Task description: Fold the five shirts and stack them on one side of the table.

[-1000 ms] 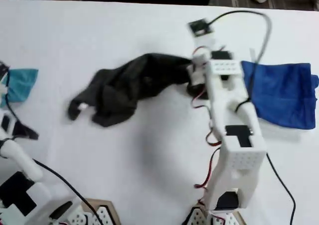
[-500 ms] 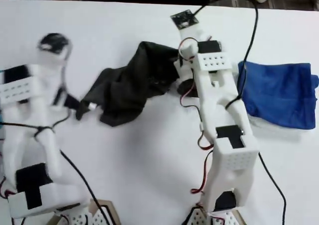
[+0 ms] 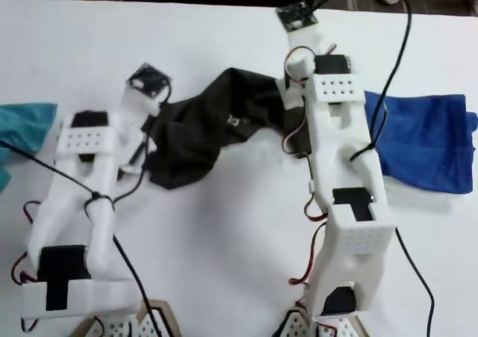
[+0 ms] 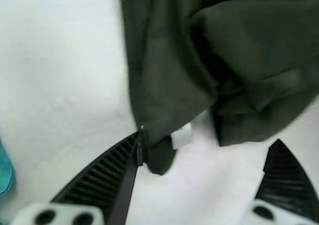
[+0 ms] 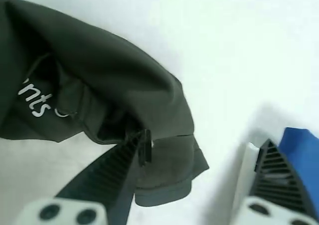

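A crumpled black shirt point(image 3: 205, 128) lies mid-table between the two arms. My left gripper point(image 3: 138, 149) stands open at the shirt's left end. In the left wrist view its fingers point(image 4: 117, 177) straddle a corner of the black shirt point(image 4: 209, 70) that carries a white tag point(image 4: 182, 135). My right gripper point(image 3: 290, 122) is open at the shirt's right end. The right wrist view shows a hem of the black shirt point(image 5: 99, 85) lying between the spread fingers point(image 5: 124, 172). A folded blue shirt point(image 3: 426, 139) lies at the right, and a teal shirt point(image 3: 26, 126) at the left edge.
The blue shirt point(image 5: 301, 150) lies just beyond one right finger. A sliver of the teal shirt point(image 4: 4, 171) shows beside one left finger. Cables trail over the right arm and across the blue shirt. The white table point(image 3: 224, 240) is bare in front of the black shirt.
The left arm has swung in from the table's left edge to the black shirt's left end. The right arm shifted slightly at the shirt's right end, and the shirt bunched toward the right.
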Controlling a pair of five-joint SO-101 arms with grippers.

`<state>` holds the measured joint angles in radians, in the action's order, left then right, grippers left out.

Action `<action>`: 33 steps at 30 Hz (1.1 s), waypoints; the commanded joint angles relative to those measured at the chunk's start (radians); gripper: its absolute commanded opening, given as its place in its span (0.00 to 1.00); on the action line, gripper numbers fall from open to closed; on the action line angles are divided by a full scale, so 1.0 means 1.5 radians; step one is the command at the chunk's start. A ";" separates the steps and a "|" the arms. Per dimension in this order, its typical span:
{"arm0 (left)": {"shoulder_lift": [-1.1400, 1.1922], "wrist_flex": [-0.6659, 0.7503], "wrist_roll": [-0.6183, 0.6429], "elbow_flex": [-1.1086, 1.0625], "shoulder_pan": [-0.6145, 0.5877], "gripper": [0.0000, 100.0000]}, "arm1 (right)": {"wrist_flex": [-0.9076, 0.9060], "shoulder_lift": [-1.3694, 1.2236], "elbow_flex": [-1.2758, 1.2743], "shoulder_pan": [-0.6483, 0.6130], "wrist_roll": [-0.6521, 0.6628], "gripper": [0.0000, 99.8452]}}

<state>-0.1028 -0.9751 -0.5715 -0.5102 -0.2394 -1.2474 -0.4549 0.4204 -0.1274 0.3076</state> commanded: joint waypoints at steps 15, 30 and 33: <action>0.138 0.107 -0.096 -0.009 -0.093 0.25 | -0.004 0.005 0.031 0.002 -0.005 0.33; 0.048 0.015 -0.055 0.067 -0.097 0.03 | -0.035 -0.002 0.001 -0.113 -0.071 0.33; 0.010 -0.076 -0.047 0.155 -0.097 0.03 | -0.057 -0.002 0.000 -0.150 -0.069 0.33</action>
<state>0.0123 -0.9751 -0.6590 -0.4166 -0.3836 -1.3088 -0.4626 0.4143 -0.3084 0.2171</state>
